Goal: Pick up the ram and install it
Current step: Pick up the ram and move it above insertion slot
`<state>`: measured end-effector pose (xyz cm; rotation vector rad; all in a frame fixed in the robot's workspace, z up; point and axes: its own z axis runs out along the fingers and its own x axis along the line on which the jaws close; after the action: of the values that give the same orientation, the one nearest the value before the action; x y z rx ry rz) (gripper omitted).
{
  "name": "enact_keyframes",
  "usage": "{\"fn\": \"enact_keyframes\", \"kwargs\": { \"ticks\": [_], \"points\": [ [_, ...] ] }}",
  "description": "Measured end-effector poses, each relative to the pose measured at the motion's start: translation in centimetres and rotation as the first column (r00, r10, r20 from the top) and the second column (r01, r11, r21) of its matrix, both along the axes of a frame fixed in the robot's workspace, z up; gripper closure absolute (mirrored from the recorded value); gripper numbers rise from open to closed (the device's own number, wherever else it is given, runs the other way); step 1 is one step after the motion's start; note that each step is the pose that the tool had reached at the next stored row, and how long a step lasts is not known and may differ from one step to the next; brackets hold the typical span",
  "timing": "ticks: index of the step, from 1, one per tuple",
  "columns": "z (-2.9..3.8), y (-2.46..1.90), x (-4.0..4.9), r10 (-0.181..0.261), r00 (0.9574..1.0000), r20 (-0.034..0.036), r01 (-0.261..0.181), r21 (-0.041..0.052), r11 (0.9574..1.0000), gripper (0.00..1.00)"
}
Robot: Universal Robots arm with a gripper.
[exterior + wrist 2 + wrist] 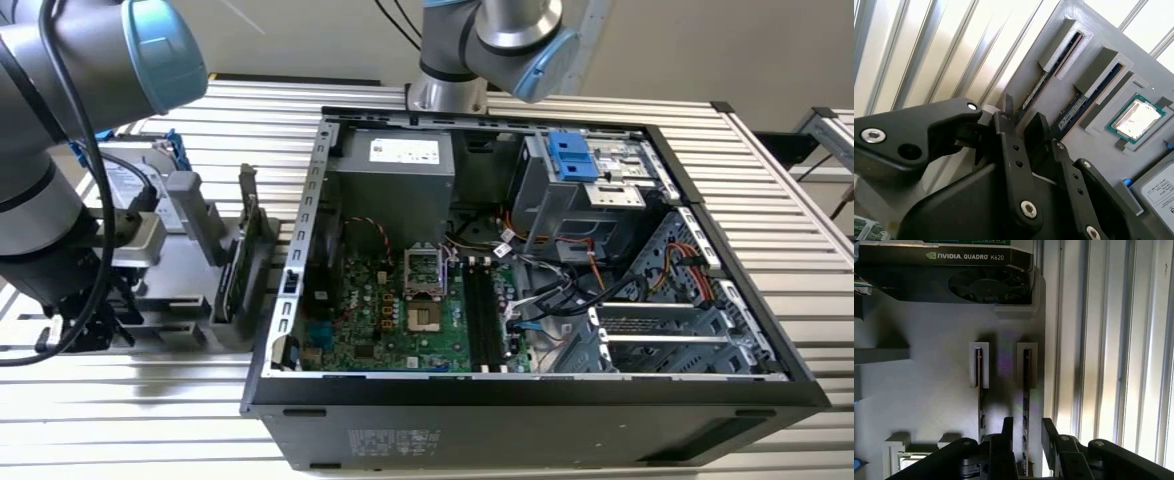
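Two ram sticks stand on edge in slots of a grey holder. In both wrist views my gripper is open, with one finger on each side of the ram nearest the holder's edge. A small gap shows between each finger and the board. The other stick stands in the neighbouring slot. In the exterior view my arm hangs over the holder at the exterior view's left, and the motherboard's black slots lie inside the open computer case.
A graphics card with a fan stands on edge in the holder beyond the sticks. A processor chip sits in a pocket beside them. Cables and a drive cage crowd the case. A ribbed metal table carries everything.
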<state>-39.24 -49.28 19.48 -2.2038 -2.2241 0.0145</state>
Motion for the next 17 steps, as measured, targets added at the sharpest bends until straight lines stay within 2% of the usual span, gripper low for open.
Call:
{"fn": "enact_keyframes", "kwargs": {
  "ticks": [17],
  "points": [
    [-0.04,-0.03,0.00,0.000,1.0000,0.0000,0.000,0.0000,1.0000,1.00]
  ]
}}
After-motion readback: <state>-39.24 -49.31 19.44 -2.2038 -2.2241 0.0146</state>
